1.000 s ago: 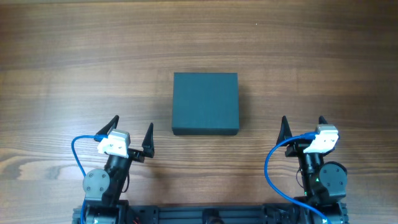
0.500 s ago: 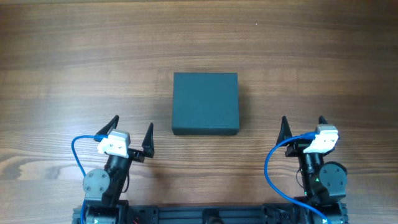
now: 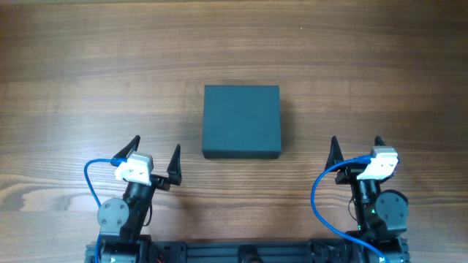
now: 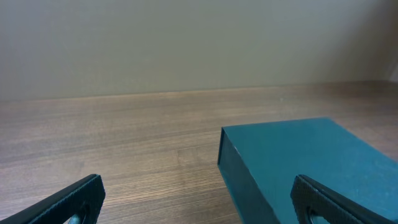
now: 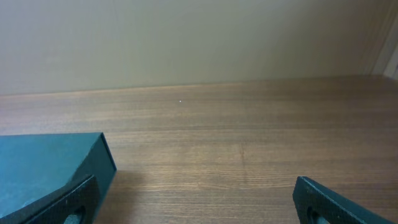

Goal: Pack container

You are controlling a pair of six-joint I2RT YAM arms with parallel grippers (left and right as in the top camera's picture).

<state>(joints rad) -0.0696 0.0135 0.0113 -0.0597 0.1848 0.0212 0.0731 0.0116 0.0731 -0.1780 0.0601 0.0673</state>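
Note:
The container [image 3: 241,120], a dark teal-grey matte box with its lid down, sits square in the middle of the wooden table. My left gripper [image 3: 154,155] stands open near the front edge, left of the box and apart from it, with nothing between its fingers. My right gripper [image 3: 355,150] is open as well, to the box's right. From the left wrist the container [image 4: 311,165] fills the lower right, beyond the open left gripper [image 4: 199,200]. The right wrist view shows the container [image 5: 50,168] at lower left, past the open right gripper [image 5: 196,200].
Bare wood-grain table [image 3: 88,80] surrounds the box on all sides. A plain beige wall [image 4: 186,43] rises behind the table's far edge. Blue cables [image 3: 319,193] loop beside each arm base at the front.

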